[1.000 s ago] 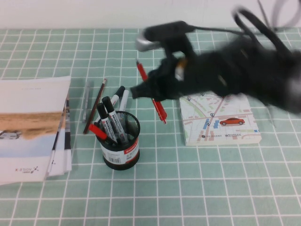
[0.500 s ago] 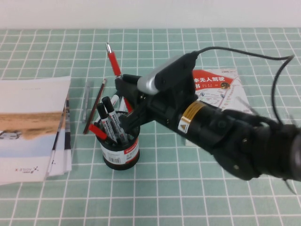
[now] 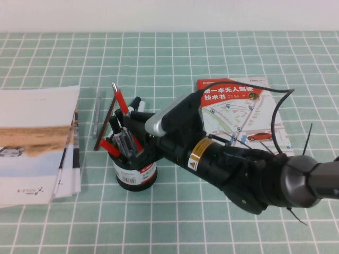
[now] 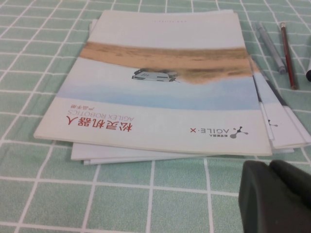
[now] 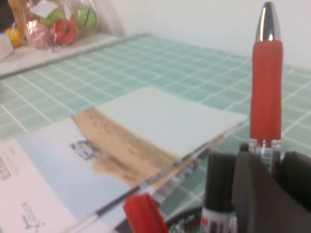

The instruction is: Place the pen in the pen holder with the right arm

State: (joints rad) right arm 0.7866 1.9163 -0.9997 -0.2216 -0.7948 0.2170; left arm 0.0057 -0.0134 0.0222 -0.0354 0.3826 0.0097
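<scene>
The insertion step is judged to be in hand: in the high view the pen (image 3: 123,106) is held nearly upright, tip up, at the left of centre, its lower end already down among the markers (image 3: 125,142) inside the pen holder (image 3: 135,168). The right gripper (image 3: 132,132) is seen directly above the cup's rim, pinched on the pen's pale middle section, at the end of the right arm (image 3: 238,166) reaching in from the lower right. A release is judged to be called for next, then a straight lift so the crowded markers are not dragged out. The grip is confirmed only in the right wrist view, where the pen (image 5: 266,82) rises between the dark fingers (image 5: 252,194). The left gripper (image 4: 274,196) appears only in the left wrist view, at the lower right, parked beside the stacked booklets (image 4: 160,82); its state cannot be told.
</scene>
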